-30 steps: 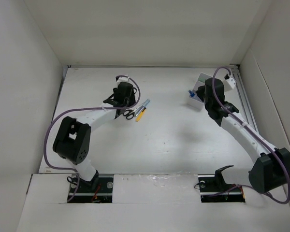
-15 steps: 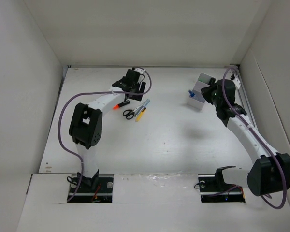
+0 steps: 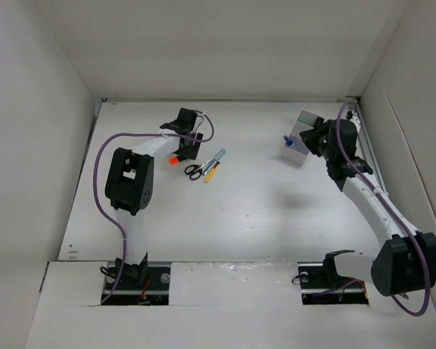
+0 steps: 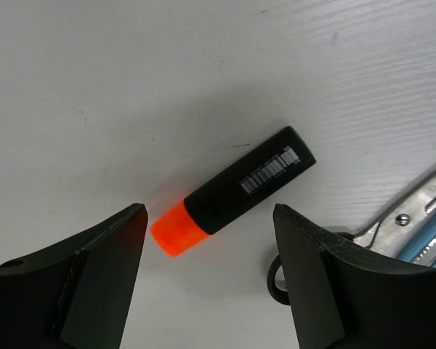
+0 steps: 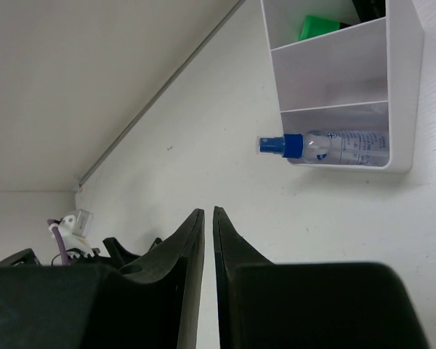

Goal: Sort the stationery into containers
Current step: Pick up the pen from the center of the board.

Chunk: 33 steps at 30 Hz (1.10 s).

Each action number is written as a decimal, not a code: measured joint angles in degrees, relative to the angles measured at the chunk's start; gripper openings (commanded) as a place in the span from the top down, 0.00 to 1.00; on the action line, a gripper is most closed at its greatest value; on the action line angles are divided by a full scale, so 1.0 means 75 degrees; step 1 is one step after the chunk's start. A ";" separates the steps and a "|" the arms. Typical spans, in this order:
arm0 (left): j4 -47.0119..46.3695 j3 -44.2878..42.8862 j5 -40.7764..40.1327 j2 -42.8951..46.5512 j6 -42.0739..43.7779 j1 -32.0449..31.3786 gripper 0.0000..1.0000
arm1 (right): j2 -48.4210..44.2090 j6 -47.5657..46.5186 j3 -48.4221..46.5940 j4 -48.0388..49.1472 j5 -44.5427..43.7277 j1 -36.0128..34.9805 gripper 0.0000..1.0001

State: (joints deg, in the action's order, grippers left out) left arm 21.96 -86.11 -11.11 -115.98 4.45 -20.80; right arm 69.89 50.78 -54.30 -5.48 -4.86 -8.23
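The orange-tipped marker, black with an orange end, lies flat on the table between and just beyond my left gripper's open jaws; it also shows in the top view beside the gripper. The black-handled scissors, silver-blue pen and short yellow stick lie just right of it. The white tray holds the blue-capped bottle in its near compartment and the green highlighter in its far one. My right gripper is shut and empty, next to the tray.
A scissors handle ring and the blades lie close to my left gripper's right finger. White walls enclose the table at the back and both sides. A rail runs along the right wall.
My left gripper swung back off the marker, then came down again with open jaws on either side of it. My right gripper drew slightly back from the tray.
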 measured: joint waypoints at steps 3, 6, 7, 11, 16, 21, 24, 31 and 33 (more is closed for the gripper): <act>-0.0003 0.0000 0.0003 -0.0079 0.0006 0.0125 0.34 | 0.0000 -0.0003 0.0000 0.0003 0.0044 0.0000 0.84; -0.0003 0.0006 0.0015 -0.0195 0.0012 0.0137 0.37 | 0.0000 0.0000 0.0000 0.0003 0.0058 0.0000 0.84; 0.0000 0.0029 0.0015 -0.0219 0.0015 0.0134 0.38 | 0.0000 -0.0003 0.0000 0.0006 0.0061 0.0000 0.84; -0.0047 0.0041 0.0012 -0.0294 0.0023 0.0114 0.54 | 0.0000 0.0000 0.0003 0.0044 0.0070 0.0000 0.84; -0.0213 -0.0003 -0.0044 -0.0417 0.0015 0.0079 0.87 | 0.0000 -0.0003 0.0003 0.0058 0.0087 0.0000 0.83; -0.0425 0.0044 -0.0242 -0.0428 0.0009 0.0079 1.00 | 0.0000 0.0026 0.0003 0.0079 0.0163 0.0000 0.69; -0.0466 0.0055 -0.0350 -0.0425 -0.0012 0.0079 1.00 | 0.0009 0.0035 0.0006 0.0119 0.0326 0.0000 0.57; 0.0087 -0.0527 -0.0239 -0.0318 -0.0364 0.0055 1.00 | 0.0347 -0.0070 0.0003 0.0300 0.1483 0.0012 0.43; 0.0087 -0.0694 -0.0061 0.0015 -0.0548 -0.0009 1.00 | 0.0420 -0.0102 0.0006 0.0408 0.2008 0.0041 0.39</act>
State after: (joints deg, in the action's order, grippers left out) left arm 22.61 -91.31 -11.57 -115.87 0.34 -20.86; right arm 73.03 50.02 -54.26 -2.42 10.20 -7.92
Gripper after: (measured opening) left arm 0.240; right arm 0.592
